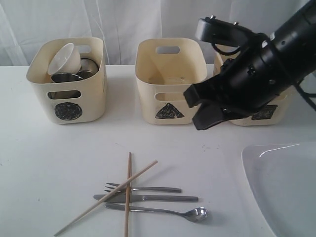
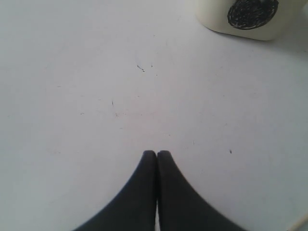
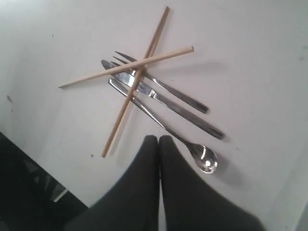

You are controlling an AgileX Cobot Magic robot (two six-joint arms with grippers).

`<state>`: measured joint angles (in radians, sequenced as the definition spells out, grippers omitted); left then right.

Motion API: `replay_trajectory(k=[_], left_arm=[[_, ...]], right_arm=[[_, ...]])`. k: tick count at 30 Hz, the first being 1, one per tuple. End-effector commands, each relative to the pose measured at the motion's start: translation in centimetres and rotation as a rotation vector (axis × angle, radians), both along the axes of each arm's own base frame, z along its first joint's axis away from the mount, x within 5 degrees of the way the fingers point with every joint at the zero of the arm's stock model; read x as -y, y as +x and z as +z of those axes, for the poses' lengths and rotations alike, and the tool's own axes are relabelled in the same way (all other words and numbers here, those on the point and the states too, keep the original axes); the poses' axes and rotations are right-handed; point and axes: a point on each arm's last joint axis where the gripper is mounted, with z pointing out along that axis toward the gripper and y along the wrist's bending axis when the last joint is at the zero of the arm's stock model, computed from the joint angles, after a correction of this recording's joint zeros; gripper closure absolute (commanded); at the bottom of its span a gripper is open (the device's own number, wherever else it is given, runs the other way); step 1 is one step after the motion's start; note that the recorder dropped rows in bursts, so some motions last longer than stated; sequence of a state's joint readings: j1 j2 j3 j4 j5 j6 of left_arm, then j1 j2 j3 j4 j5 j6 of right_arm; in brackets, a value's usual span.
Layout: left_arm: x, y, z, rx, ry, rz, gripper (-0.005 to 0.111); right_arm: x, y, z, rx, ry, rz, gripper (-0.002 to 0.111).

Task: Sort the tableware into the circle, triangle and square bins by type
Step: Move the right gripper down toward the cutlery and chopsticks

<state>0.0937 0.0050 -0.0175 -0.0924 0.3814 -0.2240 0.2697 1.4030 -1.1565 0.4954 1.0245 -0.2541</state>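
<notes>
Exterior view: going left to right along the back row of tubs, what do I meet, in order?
circle bin → triangle bin → square bin, partly hidden behind the right arm.

circle bin (image 1: 91, 106), triangle bin (image 1: 148, 98), square bin (image 1: 282, 109): cream, black scribbled marks
chopsticks (image 1: 128, 192): light brown
fork (image 1: 150, 188), knife (image 1: 165, 198), spoon (image 1: 197, 214): shiny silver
plate (image 1: 281, 187), small bowl (image 1: 63, 59), desk (image 1: 44, 163): white
right gripper (image 3: 159, 139), left gripper (image 2: 157, 154): black
</notes>
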Motion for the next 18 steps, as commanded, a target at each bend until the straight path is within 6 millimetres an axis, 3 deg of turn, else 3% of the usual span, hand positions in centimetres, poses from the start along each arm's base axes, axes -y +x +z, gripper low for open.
replay_trajectory(k=[1,6,10,14,18], left_arm=[[0.1,-0.3,-0.7,-0.057,-0.017,-0.004,0.107],[0.1,-0.3,-0.7,-0.057,-0.017,-0.004,0.107],[0.1,-0.3,-0.7,-0.057,-0.017,-0.004,0.107],[0.1,-0.3,-0.7,-0.057,-0.017,-0.004,0.107],[0.1,-0.3,-0.7,-0.057,-0.017,-0.004,0.107]], right_arm=[[-1.2,1.0,-0.4,0.038,0.039,-0.009,0.108],[-1.9,1.1,-1.1,-0.011,0.062,0.002,0.108],[-4.5,-0.6,-1.7,-0.113,0.092,0.135,0.108],[-7.9,-2.0,-4.0,-0.083,0.084,0.185,0.108],[-8.3,-2.6,-6.5,-0.134,-0.026,0.141,0.108]])
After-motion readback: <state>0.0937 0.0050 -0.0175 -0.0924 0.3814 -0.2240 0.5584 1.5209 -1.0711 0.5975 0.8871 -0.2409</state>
